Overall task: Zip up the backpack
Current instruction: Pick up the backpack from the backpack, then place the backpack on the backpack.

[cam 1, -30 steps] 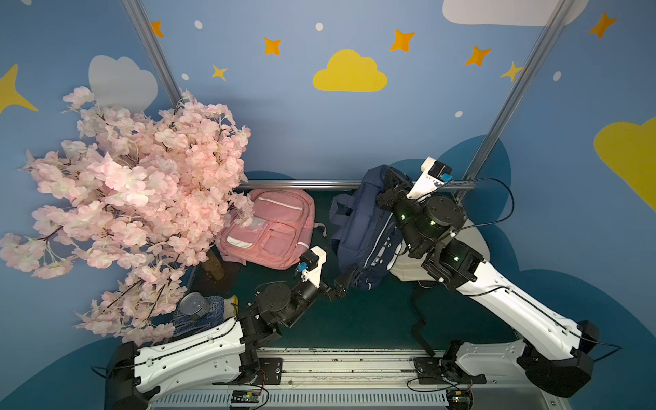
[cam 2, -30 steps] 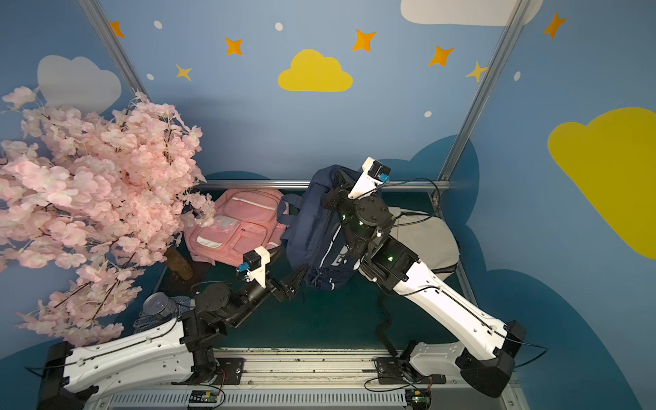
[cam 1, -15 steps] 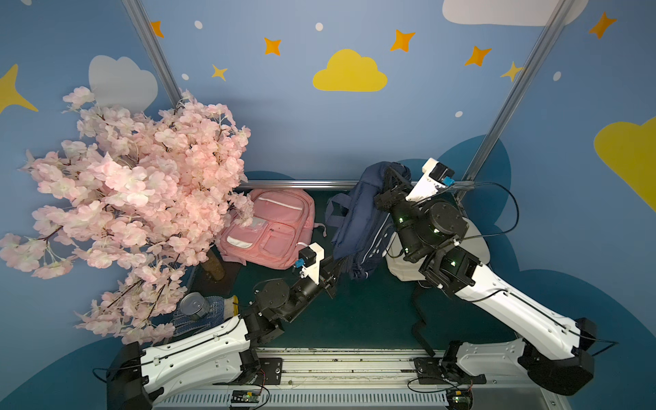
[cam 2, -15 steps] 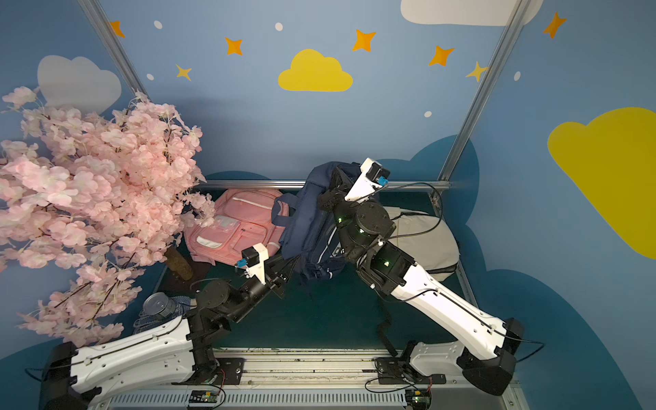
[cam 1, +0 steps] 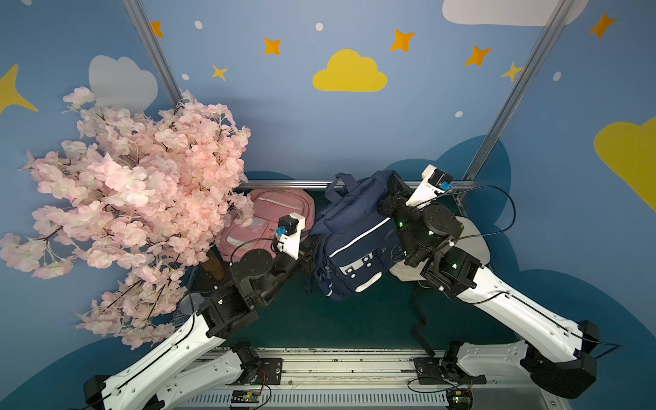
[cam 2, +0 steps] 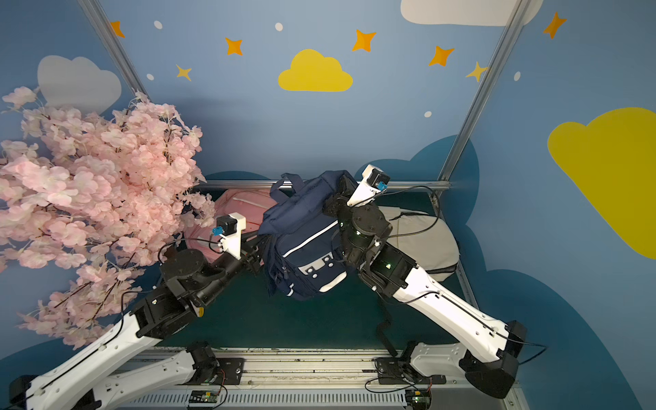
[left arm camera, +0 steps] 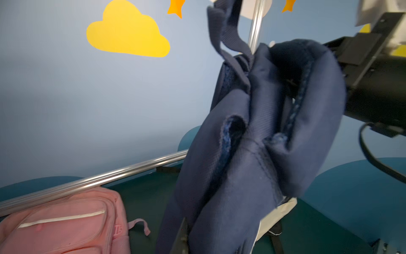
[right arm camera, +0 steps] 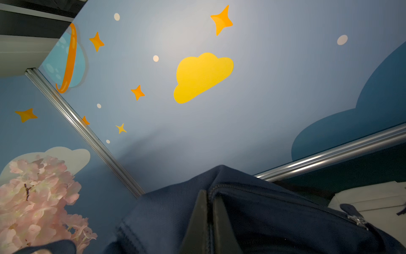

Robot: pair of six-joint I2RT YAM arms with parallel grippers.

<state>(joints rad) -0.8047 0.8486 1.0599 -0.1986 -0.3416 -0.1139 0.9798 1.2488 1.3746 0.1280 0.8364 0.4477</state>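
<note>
Left half of frame: pink blossom tree is recorded. Just right of it, a pink backpack is laid flat on the green worktop, partly covered by blossoms. Centre: the left tool is pressed into the left side of the navy backpack and clenched on a fold of cloth. One finger is shown in the left wrist view; the other is covered. The navy backpack is held upright, top opening gaping. Right of centre, higher: the right tool is clamped on the top edge by the zipper teeth, zipper pull nearby. Right: a pale grey bag is seen behind the right arm.
</note>
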